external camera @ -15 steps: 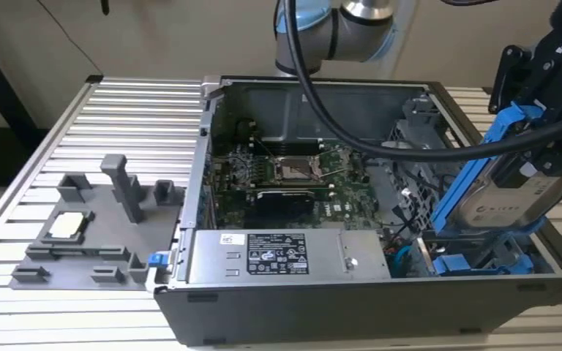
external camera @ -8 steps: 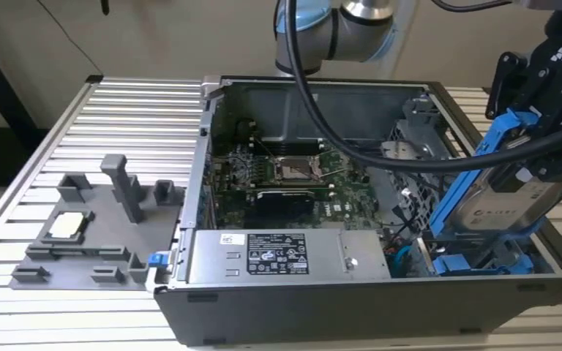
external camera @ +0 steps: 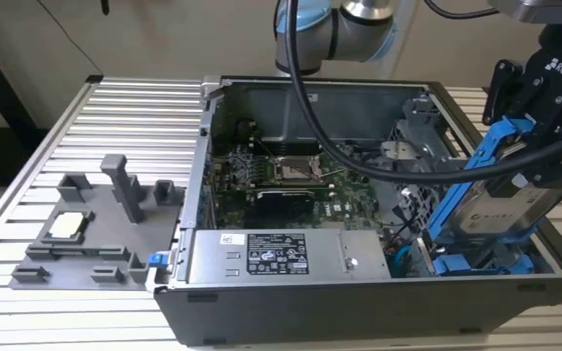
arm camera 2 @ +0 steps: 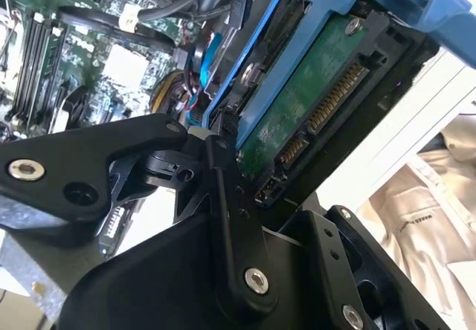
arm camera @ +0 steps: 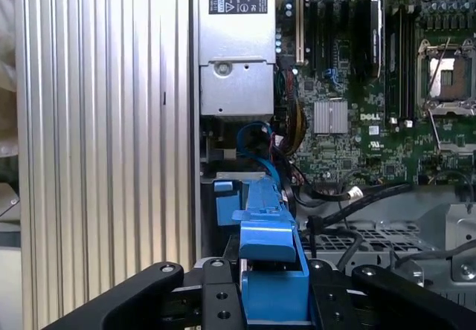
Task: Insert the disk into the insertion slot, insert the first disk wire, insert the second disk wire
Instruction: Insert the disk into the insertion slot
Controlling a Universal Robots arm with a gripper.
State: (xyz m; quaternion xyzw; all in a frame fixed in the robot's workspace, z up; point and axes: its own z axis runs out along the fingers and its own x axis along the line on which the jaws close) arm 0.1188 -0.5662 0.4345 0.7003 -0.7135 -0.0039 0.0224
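Hanging tilted in the jaws, the disk (external camera: pixel 491 212) dips into the computer case (external camera: pixel 359 314)

The disk (external camera: pixel 491 201) is silver-beige with a pale label and a bright blue frame; its underside is a green board. The gripper (external camera: pixel 527 150) is black. The table (external camera: pixel 135 110) is silver, ribbed in lines. The metal box (external camera: pixel 359 256) is grey with a white-and-black sticker. The motherboard (external camera: pixel 350 194) is dark green.

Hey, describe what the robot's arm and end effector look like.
The arm has rounded silver-grey joints with pale blue caps. The end effector is matte black, built from flat linkage bars pinned with silver screws, with white lettering on its body. Thick black cables trail from the arm.
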